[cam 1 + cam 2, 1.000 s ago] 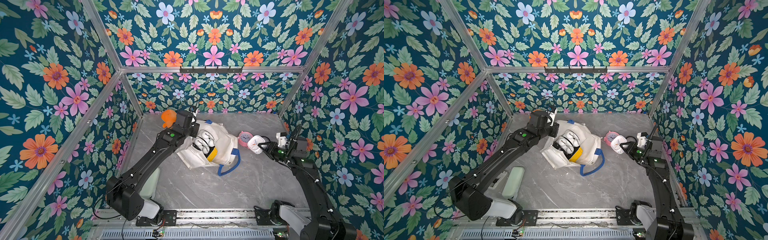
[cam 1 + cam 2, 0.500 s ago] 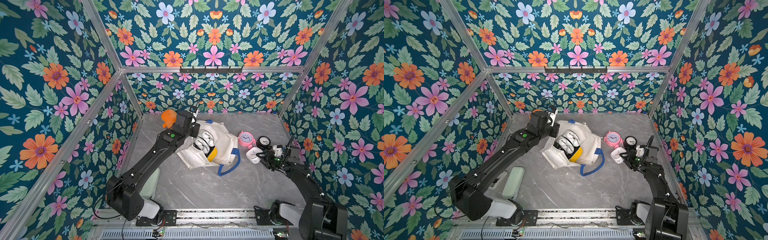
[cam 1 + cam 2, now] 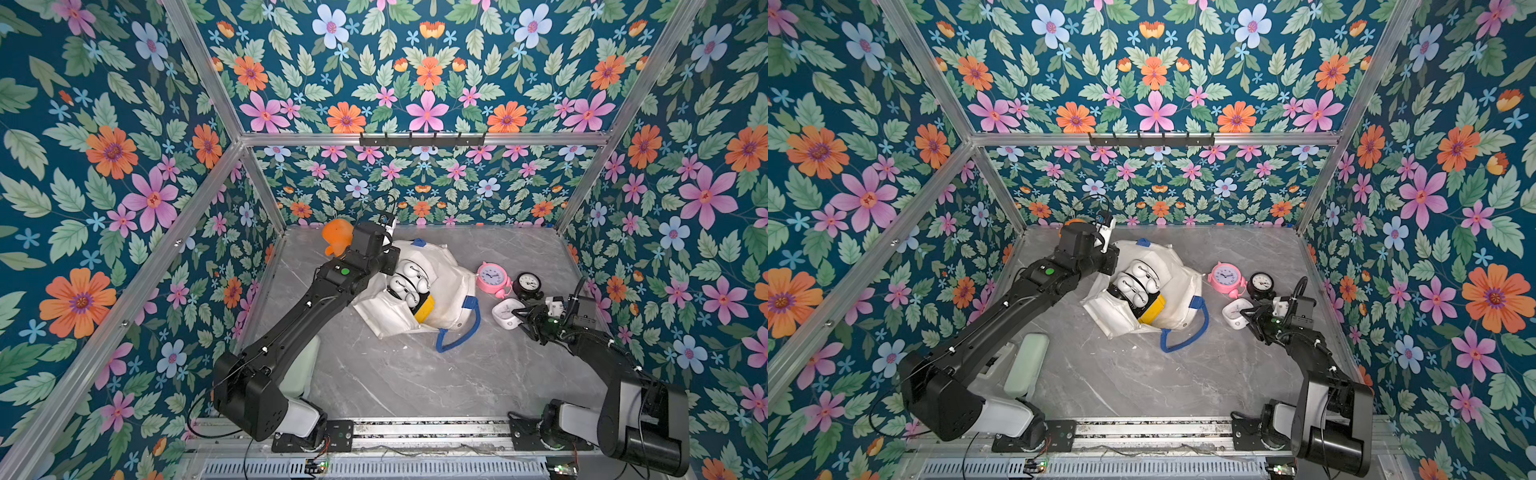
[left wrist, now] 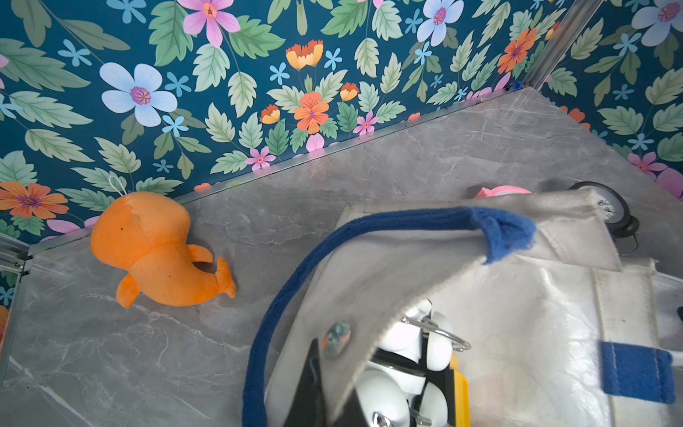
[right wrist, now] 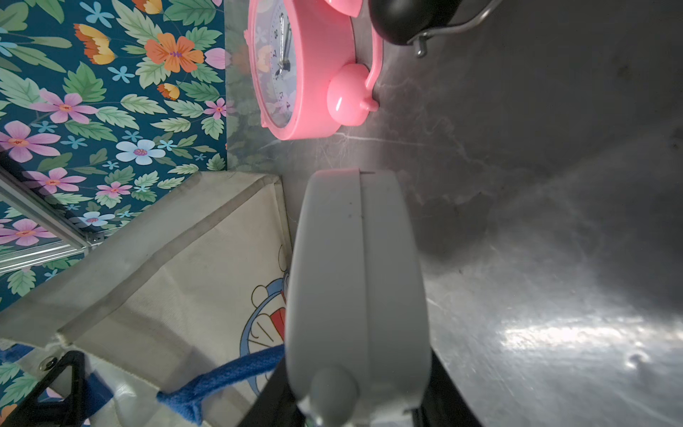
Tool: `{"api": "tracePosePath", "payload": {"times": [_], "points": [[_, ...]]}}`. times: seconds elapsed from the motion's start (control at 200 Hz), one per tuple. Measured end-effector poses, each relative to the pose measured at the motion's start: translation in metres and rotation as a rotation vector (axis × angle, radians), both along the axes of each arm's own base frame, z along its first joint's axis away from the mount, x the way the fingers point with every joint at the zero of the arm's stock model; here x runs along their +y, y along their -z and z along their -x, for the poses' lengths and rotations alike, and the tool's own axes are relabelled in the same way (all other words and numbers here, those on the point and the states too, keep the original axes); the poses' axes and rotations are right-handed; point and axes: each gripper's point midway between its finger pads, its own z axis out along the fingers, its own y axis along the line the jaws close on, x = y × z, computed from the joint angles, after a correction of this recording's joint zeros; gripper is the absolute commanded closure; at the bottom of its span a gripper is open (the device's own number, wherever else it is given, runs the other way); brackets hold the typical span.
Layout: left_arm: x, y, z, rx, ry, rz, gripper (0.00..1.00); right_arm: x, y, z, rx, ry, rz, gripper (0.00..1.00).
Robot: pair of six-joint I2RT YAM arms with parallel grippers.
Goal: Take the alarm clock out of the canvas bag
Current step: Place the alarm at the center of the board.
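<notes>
The canvas bag, white with blue handles, is lying slumped on its side at the middle of the table, its mouth gaping toward the near left. The white alarm clock is sitting outside it, just to its right, face showing upward, pinched in the right gripper.

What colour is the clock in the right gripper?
White. The clock shows best in a top view.

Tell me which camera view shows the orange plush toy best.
The left wrist view: the orange plush toy lies whole there. Both top views show only part behind the left arm. The right wrist view misses it.
</notes>
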Motion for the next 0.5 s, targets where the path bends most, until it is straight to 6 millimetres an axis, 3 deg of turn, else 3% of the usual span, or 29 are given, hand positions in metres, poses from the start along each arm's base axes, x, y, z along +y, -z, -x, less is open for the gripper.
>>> {"api": "tracePosePath", "payload": {"times": [0.31,0.5], "points": [[-0.001,0.0,0.0,0.0,0.007,0.005,1.0,-0.003,0.013,-0.001,0.039,0.012,-0.013,0.85],[-0.003,0.0,0.001,0.001,0.014,0.01,1.0,-0.003,0.017,-0.005,0.039,0.004,-0.036,0.75]]}}
